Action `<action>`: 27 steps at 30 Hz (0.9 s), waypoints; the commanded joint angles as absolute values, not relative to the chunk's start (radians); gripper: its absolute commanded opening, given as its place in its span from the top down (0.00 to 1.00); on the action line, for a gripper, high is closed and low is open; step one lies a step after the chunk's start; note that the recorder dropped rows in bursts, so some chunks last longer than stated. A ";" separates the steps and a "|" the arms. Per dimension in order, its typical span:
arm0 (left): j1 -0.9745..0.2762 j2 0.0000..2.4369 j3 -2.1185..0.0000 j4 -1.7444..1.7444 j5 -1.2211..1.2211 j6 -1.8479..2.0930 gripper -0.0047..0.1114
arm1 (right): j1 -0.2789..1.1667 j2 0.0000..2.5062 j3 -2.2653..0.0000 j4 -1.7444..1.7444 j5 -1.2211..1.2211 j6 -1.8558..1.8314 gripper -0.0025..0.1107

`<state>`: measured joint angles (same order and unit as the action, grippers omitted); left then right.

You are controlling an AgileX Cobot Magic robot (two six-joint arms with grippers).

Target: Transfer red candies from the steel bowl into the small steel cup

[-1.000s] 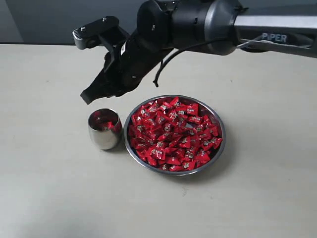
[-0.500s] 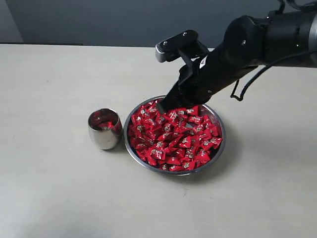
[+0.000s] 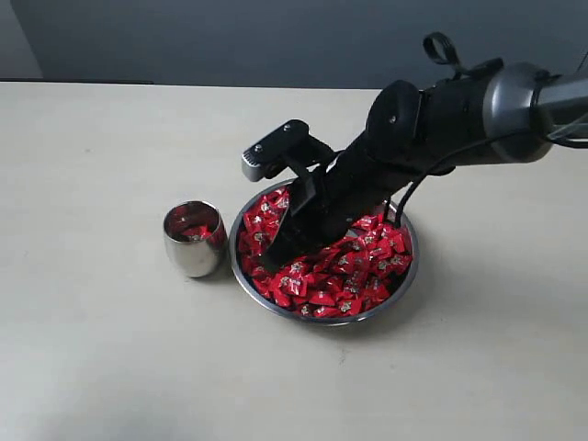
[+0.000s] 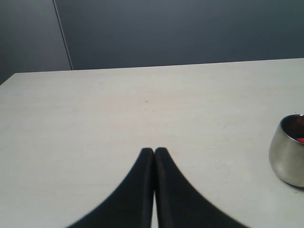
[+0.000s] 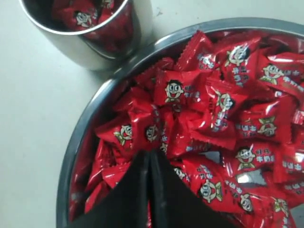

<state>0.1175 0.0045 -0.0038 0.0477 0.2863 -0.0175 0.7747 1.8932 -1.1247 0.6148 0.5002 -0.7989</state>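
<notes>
Closed tool (image 4: 154, 152), small steel cup (image 4: 286, 159) apart.

Pale beige tabletop (image 3: 101, 367), matte, fills most of the exterior view. Dark grey-blue wall (image 3: 184, 41) behind its far edge (vertical seam (image 4: 62, 35) shows in left wrist view). Lighter grey panel (image 3: 16, 37) at exterior top-left corner.

Soft even light, glints on red candies (image 5: 223, 109)

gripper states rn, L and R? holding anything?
Left gripper: shut, empty, above the table.
Right gripper: shut, tips above the red candies in the steel bowl; whether it pinches one cannot be told.
</notes>
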 commanded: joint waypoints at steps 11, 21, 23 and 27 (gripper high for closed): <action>0.118 0.000 0.000 0.045 0.284 -0.019 0.96 | 0.852 1.895 -1.123 0.558 0.410 -0.809 0.99; 0.118 0.000 0.000 0.045 0.284 -0.019 0.96 | 0.852 1.895 -1.123 0.560 0.404 -0.804 0.68; 0.118 0.000 0.000 0.045 0.284 -0.019 0.96 | 0.852 1.895 -1.123 0.562 0.392 -0.772 0.61; 0.118 0.000 0.000 0.045 0.284 -0.019 0.96 | 0.852 1.895 -1.123 0.562 0.384 -0.762 0.64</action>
